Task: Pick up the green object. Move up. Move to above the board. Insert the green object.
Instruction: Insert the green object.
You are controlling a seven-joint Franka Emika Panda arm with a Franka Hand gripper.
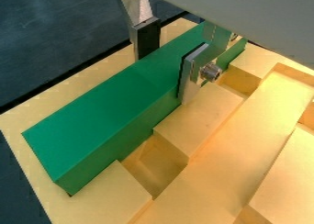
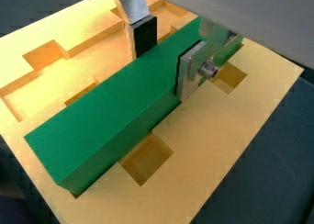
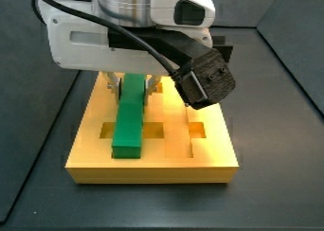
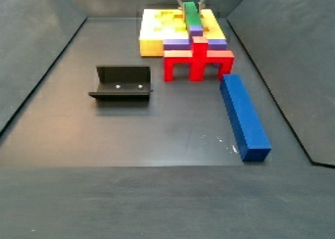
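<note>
The green object [image 1: 110,117] [image 2: 110,117] is a long green bar, and my gripper [image 1: 168,61] [image 2: 167,61] is shut on it near one end, a silver finger [image 1: 193,73] pressed on one side and a dark pad [image 1: 143,39] on the other. It lies lengthwise low over the yellow board [image 1: 252,168] [image 2: 240,140], above one row of square holes [image 1: 153,163]. In a side view the green object [image 3: 129,121] stretches over the board [image 3: 152,166] below the gripper [image 3: 136,85]. I cannot tell whether it touches the board. From farther off, the green object [image 4: 193,16] shows over the board [image 4: 155,32].
A red arch-shaped block [image 4: 197,63] and purple pieces [image 4: 217,51] stand at the board's near edge. A long blue bar [image 4: 245,116] lies on the dark floor to the right. The black fixture [image 4: 121,84] stands to the left. Dark walls ring the floor.
</note>
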